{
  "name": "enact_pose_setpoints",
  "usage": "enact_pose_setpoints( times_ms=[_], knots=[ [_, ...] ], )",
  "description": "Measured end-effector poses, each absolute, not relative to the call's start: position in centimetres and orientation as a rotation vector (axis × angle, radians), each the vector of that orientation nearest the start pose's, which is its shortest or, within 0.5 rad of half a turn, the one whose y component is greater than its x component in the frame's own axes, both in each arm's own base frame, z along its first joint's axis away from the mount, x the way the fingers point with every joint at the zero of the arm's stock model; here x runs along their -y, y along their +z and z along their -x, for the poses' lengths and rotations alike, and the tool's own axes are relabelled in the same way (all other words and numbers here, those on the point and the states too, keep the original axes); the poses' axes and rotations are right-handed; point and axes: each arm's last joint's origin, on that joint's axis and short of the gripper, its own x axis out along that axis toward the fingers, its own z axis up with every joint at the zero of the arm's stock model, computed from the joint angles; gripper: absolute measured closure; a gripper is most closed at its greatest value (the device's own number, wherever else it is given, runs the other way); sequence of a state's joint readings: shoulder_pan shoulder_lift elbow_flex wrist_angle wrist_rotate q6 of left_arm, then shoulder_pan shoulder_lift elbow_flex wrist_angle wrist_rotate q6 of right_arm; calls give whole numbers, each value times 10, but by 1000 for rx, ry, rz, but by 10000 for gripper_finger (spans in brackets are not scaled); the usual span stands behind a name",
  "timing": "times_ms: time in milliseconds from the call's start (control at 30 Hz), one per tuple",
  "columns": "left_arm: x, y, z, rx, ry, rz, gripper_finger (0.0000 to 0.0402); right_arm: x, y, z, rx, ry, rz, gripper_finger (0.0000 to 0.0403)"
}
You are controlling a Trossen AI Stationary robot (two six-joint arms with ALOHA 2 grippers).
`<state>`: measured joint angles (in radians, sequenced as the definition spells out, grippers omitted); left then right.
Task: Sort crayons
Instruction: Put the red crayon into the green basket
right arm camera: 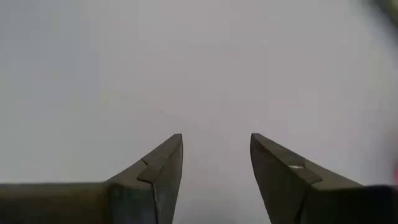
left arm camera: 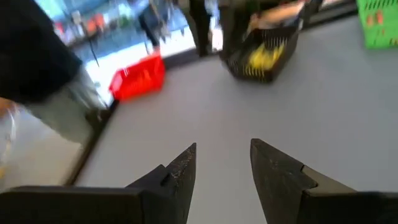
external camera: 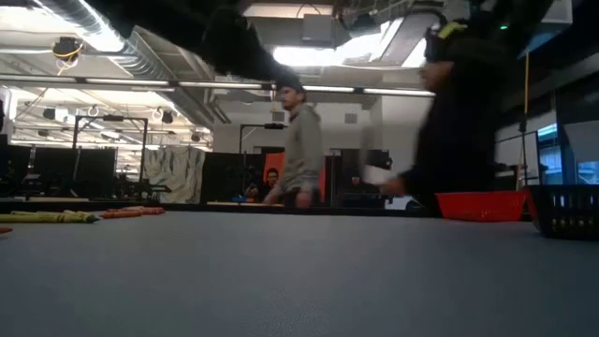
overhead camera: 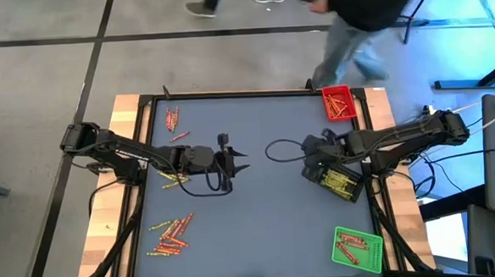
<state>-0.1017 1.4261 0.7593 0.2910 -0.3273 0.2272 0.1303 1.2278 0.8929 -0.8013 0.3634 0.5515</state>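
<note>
Crayons lie in loose groups on the grey mat: a red-orange few at the far left (overhead camera: pixel 172 119), yellow ones under my left arm (overhead camera: pixel 175 181), and a mixed pile at the near left (overhead camera: pixel 172 234). In the low view some show as yellow sticks (external camera: pixel 56 216) and red-orange sticks (external camera: pixel 131 212). My left gripper (overhead camera: pixel 242 161) is open and empty over bare mat near the table's middle; its wrist view (left arm camera: pixel 222 163) shows the gap. My right gripper (overhead camera: pixel 309 156) is open and empty, facing it from the right (right arm camera: pixel 216 152).
A red tray (overhead camera: pixel 339 102) with crayons stands at the far right. A black tray (overhead camera: pixel 339 182) with yellow crayons lies under my right arm. A green tray (overhead camera: pixel 357 247) with red crayons is at the near right. A person walks past the far edge (overhead camera: pixel 368 13).
</note>
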Motion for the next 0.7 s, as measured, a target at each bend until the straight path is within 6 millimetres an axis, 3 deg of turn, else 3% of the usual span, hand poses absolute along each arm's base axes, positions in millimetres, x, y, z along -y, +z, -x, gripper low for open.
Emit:
enact_pose_setpoints(
  times_ms=[200,333,467,700],
  knots=[
    [16,219,-280,-584,281,-212,266,-18,233,-240,-749,-454,-52,217],
    [1,225,-265,-701,414,-144,266,-19,229,-247,-623,-406,1,217],
    [-23,223,-252,-852,543,-76,266,-19,228,-251,-528,-379,33,217],
    [-82,207,-228,-1100,657,114,266,-20,229,-252,-493,-366,61,217]
  ],
)
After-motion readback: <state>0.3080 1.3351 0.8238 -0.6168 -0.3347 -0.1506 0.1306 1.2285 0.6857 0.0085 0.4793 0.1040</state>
